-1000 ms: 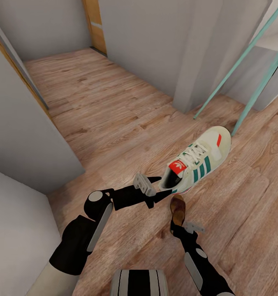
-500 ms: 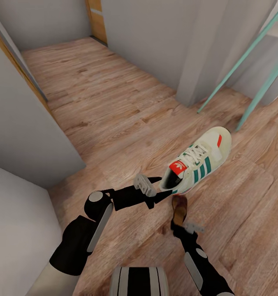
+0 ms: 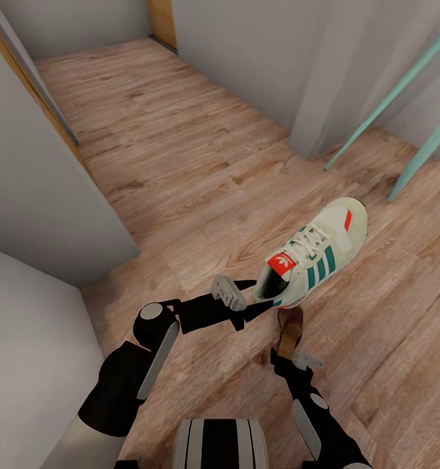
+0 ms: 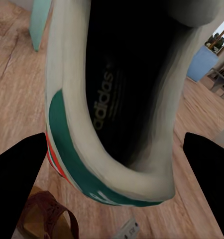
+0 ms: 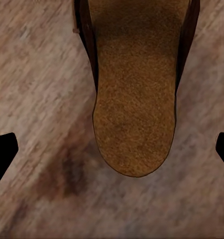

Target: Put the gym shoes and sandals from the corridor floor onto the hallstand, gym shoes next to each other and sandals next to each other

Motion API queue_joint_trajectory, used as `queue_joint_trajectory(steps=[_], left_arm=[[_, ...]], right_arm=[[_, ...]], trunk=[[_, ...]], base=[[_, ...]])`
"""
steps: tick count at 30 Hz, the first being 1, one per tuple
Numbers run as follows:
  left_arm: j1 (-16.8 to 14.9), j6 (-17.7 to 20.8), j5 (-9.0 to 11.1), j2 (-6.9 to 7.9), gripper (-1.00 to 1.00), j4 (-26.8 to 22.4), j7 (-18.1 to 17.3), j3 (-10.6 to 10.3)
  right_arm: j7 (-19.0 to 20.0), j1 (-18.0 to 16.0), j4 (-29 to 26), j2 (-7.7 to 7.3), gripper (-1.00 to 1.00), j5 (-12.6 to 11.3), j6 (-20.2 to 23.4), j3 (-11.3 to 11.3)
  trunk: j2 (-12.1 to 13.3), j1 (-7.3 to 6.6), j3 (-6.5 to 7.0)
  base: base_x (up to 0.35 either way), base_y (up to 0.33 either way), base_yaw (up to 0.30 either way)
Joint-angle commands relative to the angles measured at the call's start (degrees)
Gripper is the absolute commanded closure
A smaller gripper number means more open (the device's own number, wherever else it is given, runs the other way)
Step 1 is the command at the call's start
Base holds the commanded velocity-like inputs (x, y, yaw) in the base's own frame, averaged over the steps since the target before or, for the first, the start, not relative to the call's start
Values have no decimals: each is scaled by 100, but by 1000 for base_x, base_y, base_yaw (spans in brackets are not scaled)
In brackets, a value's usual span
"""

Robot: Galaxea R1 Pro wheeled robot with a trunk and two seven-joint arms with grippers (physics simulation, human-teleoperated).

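One cream-white gym shoe (image 3: 317,251) with green stripes and a red tongue mark hangs above the corridor floor (image 3: 181,163). My left gripper (image 3: 258,298) is shut on its heel rim. In the left wrist view the shoe's dark inside (image 4: 117,94) sits between the two black fingers (image 4: 17,174). One brown sandal (image 3: 289,331) lies toe-forward on the floor by my open right gripper (image 3: 285,355), just below the shoe. Its tan footbed (image 5: 134,99) runs out between the right fingertips (image 5: 2,154). The same sandal (image 4: 42,219) shows under the shoe. The other shoe, the other sandal and the hallstand are out of view.
Grey walls (image 3: 31,189) close in at the left, with a wood-trimmed edge. A grey wall corner (image 3: 324,85) stands ahead right, beside two slanted teal poles (image 3: 389,91). Open plank floor stretches ahead to a wooden door frame (image 3: 161,19).
The whole view has shifted as the camera moved: walls, poles and floor slid up and right. The gym shoe kept its place in the left gripper; the sandal shifted with the floor.
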Motion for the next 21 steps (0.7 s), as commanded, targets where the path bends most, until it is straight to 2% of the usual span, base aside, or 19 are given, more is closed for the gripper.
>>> queue_joint_trajectory(steps=[1, 8, 17, 21], left_arm=[[-2, 51, 51, -2, 100, -1, -4, 1], [6, 51, 52, 5, 100, -1, -4, 1], [7, 51, 52, 0, 100, -1, -4, 1], [7, 51, 52, -1, 100, -1, -4, 1]], right_arm=[[-1, -2, 1, 4, -100, -55, -24, -4], [-1, -2, -7, 0, -100, -56, -168, -18], [-1, -2, -8, -3, -100, -57, -185, -20], [-1, -2, -12, -3, -100, -57, -192, -20]], trunk=[[-1, -1, -5], [-1, -1, -37], [-13, 22, -260], [-13, 22, -290]], base=[[0, 0, 18], [0, 0, 73], [0, 0, 25], [0, 0, 68]])
